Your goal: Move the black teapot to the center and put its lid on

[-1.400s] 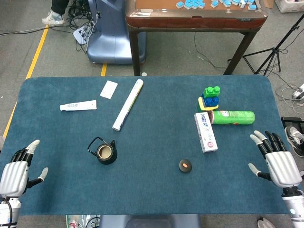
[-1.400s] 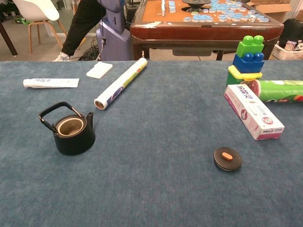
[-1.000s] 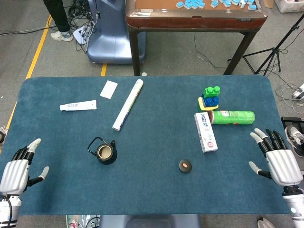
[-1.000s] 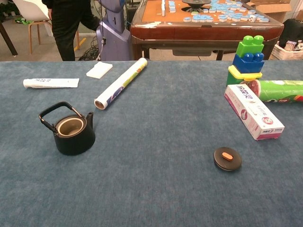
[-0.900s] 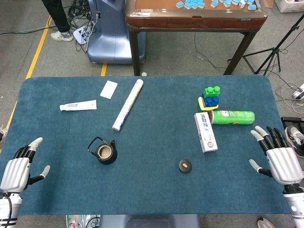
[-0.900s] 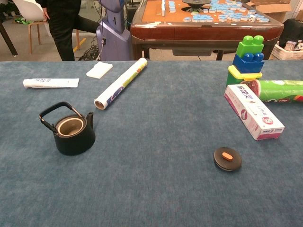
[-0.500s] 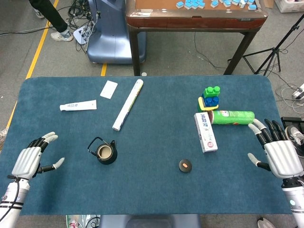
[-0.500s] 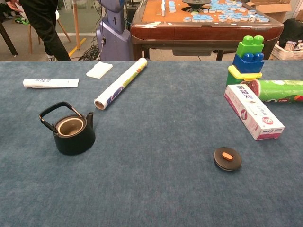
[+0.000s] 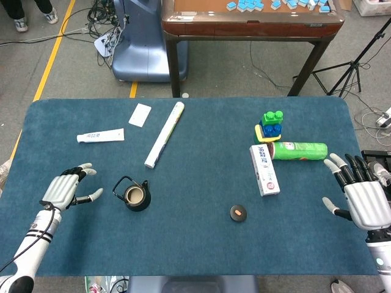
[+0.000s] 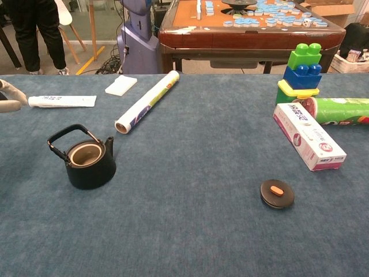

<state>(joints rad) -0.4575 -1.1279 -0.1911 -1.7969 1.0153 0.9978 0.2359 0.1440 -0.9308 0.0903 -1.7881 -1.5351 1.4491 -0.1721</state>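
The black teapot (image 9: 135,196) (image 10: 87,161) stands upright and lidless on the left half of the blue table, handle raised. Its black lid (image 9: 238,213) (image 10: 277,194) with an orange knob lies flat to the right of centre. My left hand (image 9: 66,188) hovers just left of the teapot, fingers spread, holding nothing; only its fingertips (image 10: 10,89) show at the chest view's left edge. My right hand (image 9: 362,198) is open at the table's right edge, well right of the lid and absent from the chest view.
A paper roll (image 9: 164,134), a toothpaste tube (image 9: 100,135) and a white card (image 9: 140,115) lie behind the teapot. A toothpaste box (image 9: 264,170), a green can (image 9: 299,150) and stacked toy blocks (image 9: 271,125) sit behind the lid. A person (image 10: 34,32) stands beyond the table's left.
My left hand has moved forward and rightward toward the teapot and now shows at the chest view's edge. My right hand has edged slightly forward. Teapot and lid have not moved.
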